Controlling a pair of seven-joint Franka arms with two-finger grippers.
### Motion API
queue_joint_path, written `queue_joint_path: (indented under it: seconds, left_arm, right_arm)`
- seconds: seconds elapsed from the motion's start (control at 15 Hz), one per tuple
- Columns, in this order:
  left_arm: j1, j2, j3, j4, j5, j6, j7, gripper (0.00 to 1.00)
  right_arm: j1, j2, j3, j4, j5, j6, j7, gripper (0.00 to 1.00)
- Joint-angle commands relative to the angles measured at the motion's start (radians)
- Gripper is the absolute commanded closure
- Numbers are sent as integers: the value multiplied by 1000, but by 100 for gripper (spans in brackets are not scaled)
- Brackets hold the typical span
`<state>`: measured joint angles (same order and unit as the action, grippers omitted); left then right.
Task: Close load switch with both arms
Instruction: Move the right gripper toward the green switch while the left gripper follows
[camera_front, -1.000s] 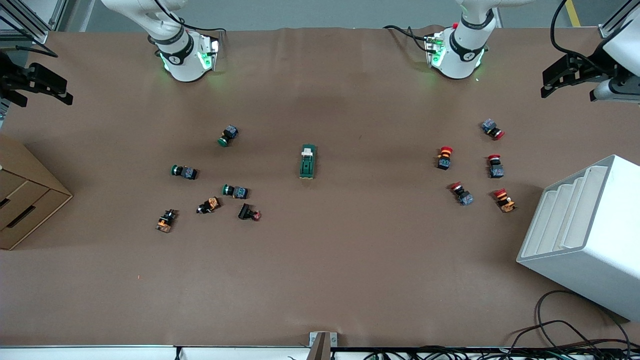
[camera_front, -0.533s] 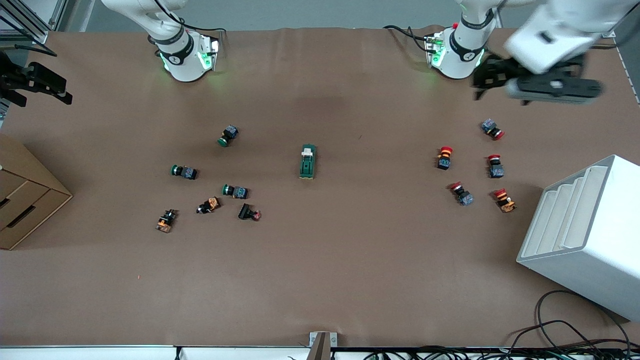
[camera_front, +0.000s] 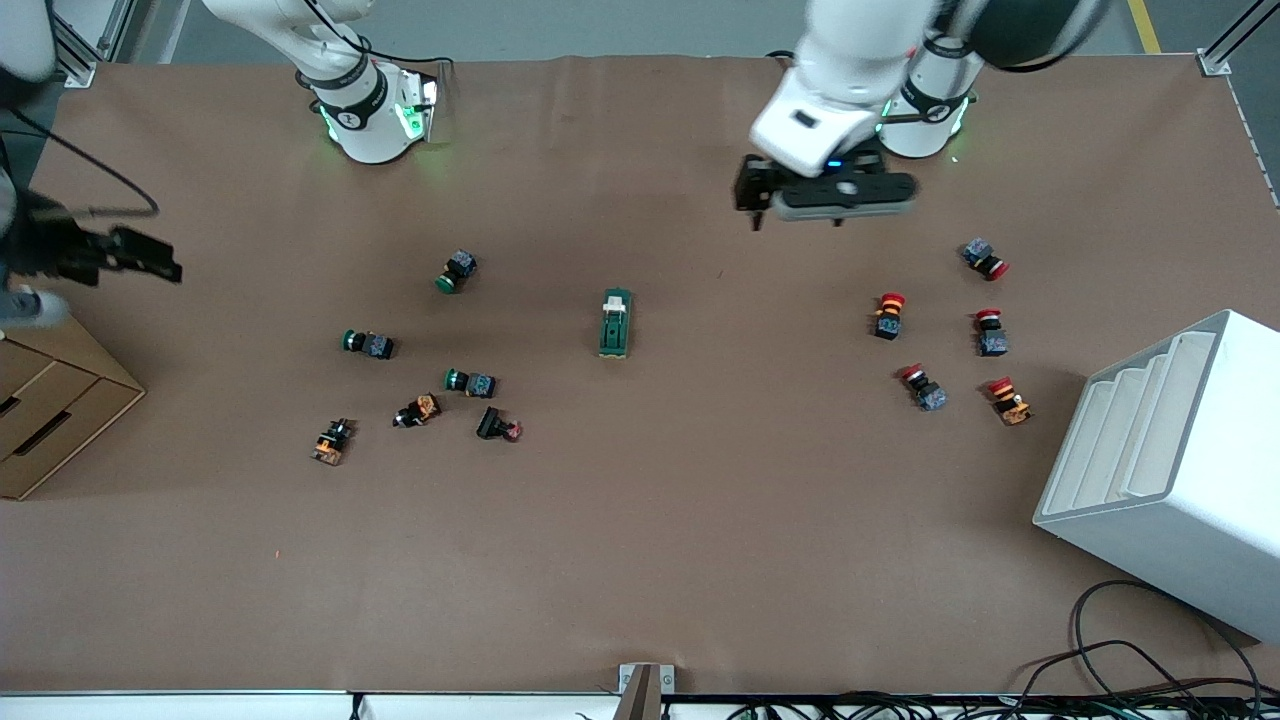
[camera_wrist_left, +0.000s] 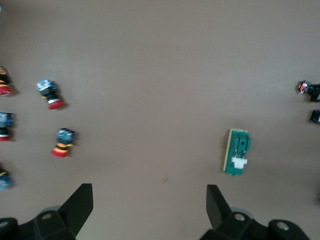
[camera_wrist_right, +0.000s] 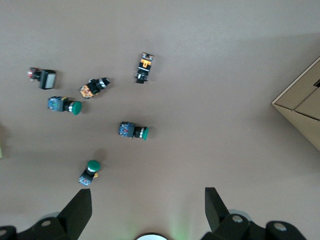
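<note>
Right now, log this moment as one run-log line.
left gripper: open, over bare table near its base | right gripper: open, over bare table to the side of the cardboard box | load switch: untouched, mid-table

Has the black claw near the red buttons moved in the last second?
Yes. The left gripper swung from the table's edge, past its arm's base, toward the load switch.

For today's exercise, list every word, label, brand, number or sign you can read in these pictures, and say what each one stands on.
None can be read.
Black band on each arm's base: a small white mark, too small to read.
Load switch: no lettering shows.
Push buttons, white rack, cardboard box: no lettering shows.
</note>
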<state>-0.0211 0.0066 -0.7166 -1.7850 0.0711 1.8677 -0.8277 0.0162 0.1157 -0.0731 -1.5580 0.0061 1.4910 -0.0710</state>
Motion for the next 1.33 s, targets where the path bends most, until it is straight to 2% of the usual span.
queue_joint_path:
  seconds: [0.0,0.07,0.2,0.4,0.53,0.67,0.8,1.13,1.27]
  left_arm:
    - [-2,-16,-82,-121,80,126,-102,0]
    - [-22,-10,-108,-154,123,177,-135,0]
    - [-77,32,-115,-169,182,243,-258,0]
    - [-157,116,-115,-169,324,266,-384,0]
    - [-230,214,-115,-163,465,309,-518,1]
    - [-296,295,-115,-165,634,311,-708,1]
    - [-324,370,-115,-168,770,311,-851,1]
    - [-424,525,-110,-166,1070,303,-1181,1]
    - [-445,584,-107,-168,1180,300,-1289,1]
  right_arm:
    - [-18,53,4,32,0,11,-18,0]
    - [-10,61,4,26,0,12,-16,0]
    - [22,81,9,24,9,20,25,0]
    - [92,99,12,13,14,52,221,0]
    - [142,117,13,15,15,58,402,0]
    - [177,163,12,27,14,71,456,0]
    - [183,182,12,24,18,125,474,0]
    - [263,217,12,16,69,158,735,0]
    - [309,217,12,-17,75,199,857,0]
